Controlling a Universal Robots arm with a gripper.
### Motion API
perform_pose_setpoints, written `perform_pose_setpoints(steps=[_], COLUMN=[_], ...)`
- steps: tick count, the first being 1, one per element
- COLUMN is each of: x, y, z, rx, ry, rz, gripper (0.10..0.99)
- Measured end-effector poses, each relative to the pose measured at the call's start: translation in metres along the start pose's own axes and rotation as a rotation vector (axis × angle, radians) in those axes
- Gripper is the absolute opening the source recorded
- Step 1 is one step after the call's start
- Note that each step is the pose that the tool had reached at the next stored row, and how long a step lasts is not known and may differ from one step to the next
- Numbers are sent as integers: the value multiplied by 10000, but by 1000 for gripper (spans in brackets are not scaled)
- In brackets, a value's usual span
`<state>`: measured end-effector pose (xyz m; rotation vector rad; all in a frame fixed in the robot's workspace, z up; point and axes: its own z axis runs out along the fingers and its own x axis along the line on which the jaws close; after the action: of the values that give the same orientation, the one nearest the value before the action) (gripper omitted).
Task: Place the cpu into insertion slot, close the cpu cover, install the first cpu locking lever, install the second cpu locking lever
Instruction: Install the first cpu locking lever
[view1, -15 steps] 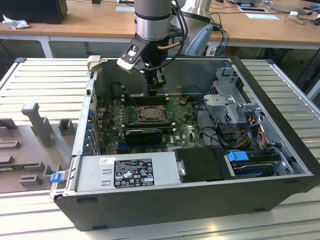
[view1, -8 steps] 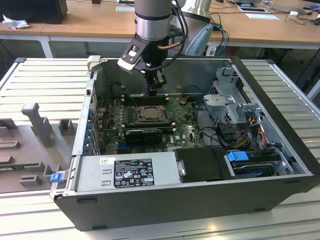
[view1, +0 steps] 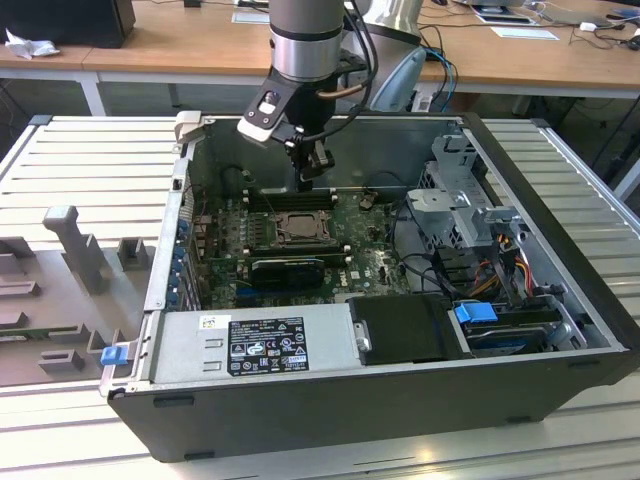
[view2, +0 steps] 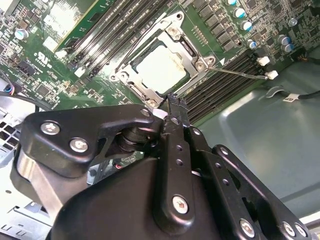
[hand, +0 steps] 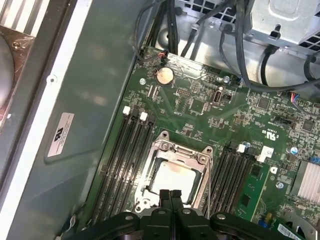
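While the open computer case (view1: 565, 235) lies on its side, you see the green board (view1: 372, 252) on its floor and the slot (view1: 297, 228) near the board's middle. The cover (hand: 182, 152) lies down over the slot, framing the cpu (hand: 172, 175), which is square, flat, pale top up, with its edges parallel to the slot's. Your gripper (hand: 170, 193) hangs just above the slot's rim, fingers pressed together, holding nothing.

Computer case (view1: 400, 410): open, on the slatted table (view1: 90, 170).
Insertion slot (view1: 297, 228): on the motherboard (view1: 370, 255), towards the case's far wall.
Gripper (view1: 312, 178): pointing down, close above the slot's far side.
Power supply (view1: 250, 345): along the case's near wall.
Drive cage (view1: 465, 215): against the case wall at the exterior view's right.
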<state>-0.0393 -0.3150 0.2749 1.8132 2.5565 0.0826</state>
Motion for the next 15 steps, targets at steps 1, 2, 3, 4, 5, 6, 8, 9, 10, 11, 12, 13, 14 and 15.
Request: perform_pose_setpoints(steps=[1, 2, 3, 4, 5, 6, 8, 9, 10, 11, 12, 13, 14, 15], x=[0, 0, 0, 0, 0, 0, 0, 0, 0, 0, 0, 0, 0, 0], y=[0, 0, 0, 0, 0, 0, 0, 0, 0, 0, 0, 0, 0, 0], z=[0, 0, 0, 0, 0, 0, 0, 0, 0, 0, 0, 0, 0, 0], rx=[2, 4, 5, 6, 7, 8, 10, 10, 11, 11, 12, 12, 14, 14], ry=[4, 7, 9, 11, 13, 15, 17, 19, 20, 21, 23, 24, 25, 26], rz=[-82, -143, -191, -241, -274, -308, -359, -401, -425, -454, -488, -513, -536, -561], gripper=[106, 106, 106, 106, 106, 106, 106, 106, 106, 106, 106, 106, 106, 106])
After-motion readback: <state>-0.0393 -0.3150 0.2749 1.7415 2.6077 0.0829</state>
